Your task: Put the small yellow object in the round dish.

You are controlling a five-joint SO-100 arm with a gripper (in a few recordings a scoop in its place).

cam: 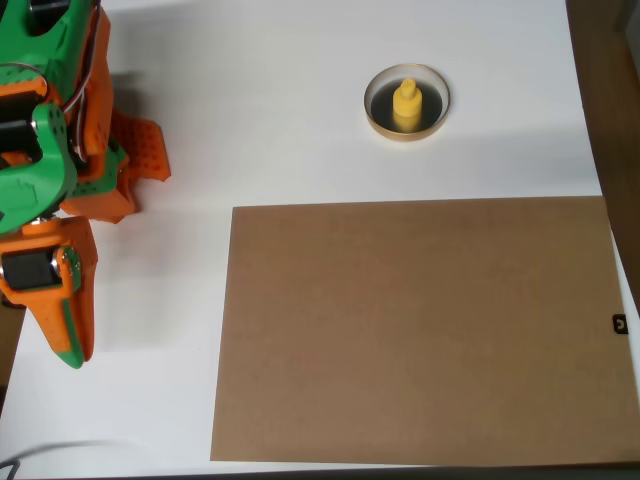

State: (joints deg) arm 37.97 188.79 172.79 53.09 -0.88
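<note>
Since the small yellow object (406, 104) stands inside the round dish (378, 122), placement looks done | fingers (70, 330) closed, empty, well apart from dish | left: nothing evident

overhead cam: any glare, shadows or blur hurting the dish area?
Overhead view: even, soft light on the white table; faint shadow beside the arm; no glare on the round dish, and the small yellow object inside it is sharp; the brown board looks matte; the gripper is slightly soft.

Gripper (70, 345) closed, at left edge
</note>
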